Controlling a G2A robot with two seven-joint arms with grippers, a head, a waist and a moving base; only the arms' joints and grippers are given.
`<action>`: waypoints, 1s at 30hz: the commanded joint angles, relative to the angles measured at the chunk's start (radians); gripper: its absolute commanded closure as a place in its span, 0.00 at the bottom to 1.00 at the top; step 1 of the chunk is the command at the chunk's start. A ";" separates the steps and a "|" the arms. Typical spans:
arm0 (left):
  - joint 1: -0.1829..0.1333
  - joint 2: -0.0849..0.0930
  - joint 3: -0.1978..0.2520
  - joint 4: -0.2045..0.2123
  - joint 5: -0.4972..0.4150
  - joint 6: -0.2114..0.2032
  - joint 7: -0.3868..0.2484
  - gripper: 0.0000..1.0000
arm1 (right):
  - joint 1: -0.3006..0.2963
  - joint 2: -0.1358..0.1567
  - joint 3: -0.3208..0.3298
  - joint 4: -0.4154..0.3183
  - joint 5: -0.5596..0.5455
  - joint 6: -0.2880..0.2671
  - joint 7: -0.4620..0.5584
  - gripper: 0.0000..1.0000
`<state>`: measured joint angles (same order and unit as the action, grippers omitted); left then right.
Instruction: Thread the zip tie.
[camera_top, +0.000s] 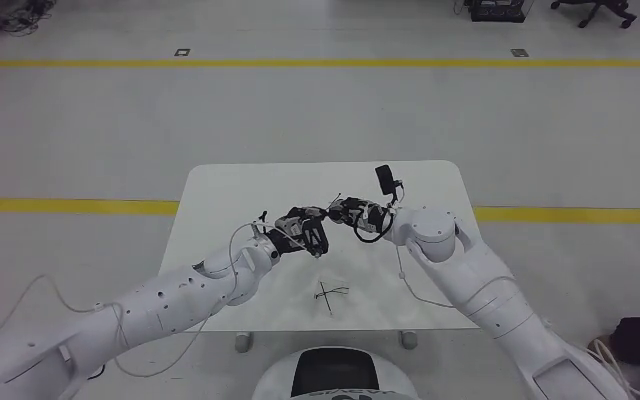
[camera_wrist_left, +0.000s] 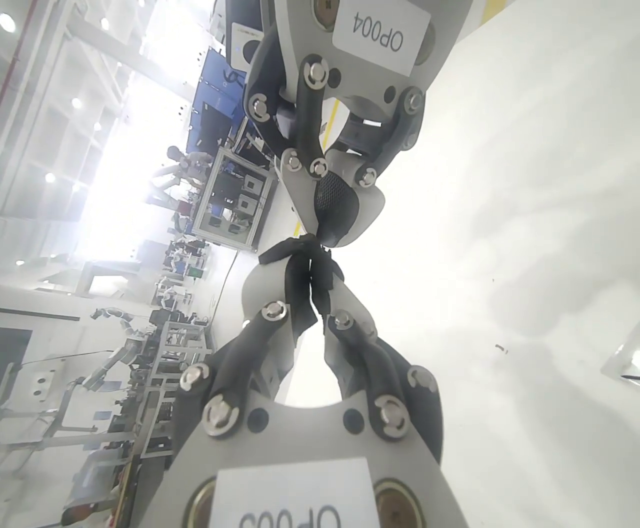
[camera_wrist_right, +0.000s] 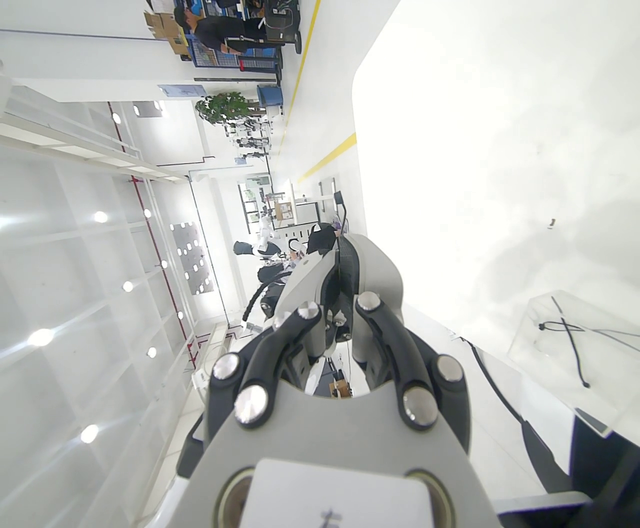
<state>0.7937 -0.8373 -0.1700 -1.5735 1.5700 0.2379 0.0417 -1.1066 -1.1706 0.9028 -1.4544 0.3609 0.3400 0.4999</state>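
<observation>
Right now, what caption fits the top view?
Left gripper and right gripper meet over the white table, pinching a thin black zip tie.

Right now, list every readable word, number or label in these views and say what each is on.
"OP004" on the white label of the right gripper, seen upside down.
Tag on the left gripper: cut off at the edge, not fully readable.
Sticker in the right wrist view: cut off, unreadable.
Wall sign: too small.

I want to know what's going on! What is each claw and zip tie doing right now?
Left claw, shut on the zip tie.
Right claw, shut on the same zip tie.
Spare zip ties, lying crossed, apart from both claws.
</observation>
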 joint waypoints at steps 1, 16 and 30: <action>-0.001 0.000 0.000 0.000 0.000 -0.003 0.000 1.00 | 0.000 0.000 0.000 0.000 0.000 0.000 0.001 1.00; 0.006 0.006 0.000 -0.006 0.000 0.008 -0.010 1.00 | -0.003 0.001 0.008 0.003 0.003 0.000 -0.008 0.00; 0.080 0.044 -0.060 -0.011 -0.151 -0.052 0.160 1.00 | -0.099 0.046 0.153 -0.020 -0.053 -0.136 0.148 0.00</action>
<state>0.8676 -0.7955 -0.2182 -1.5904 1.4601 0.2119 0.1706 -1.2006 -1.1268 1.0483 -1.4745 0.3103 0.2145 0.6325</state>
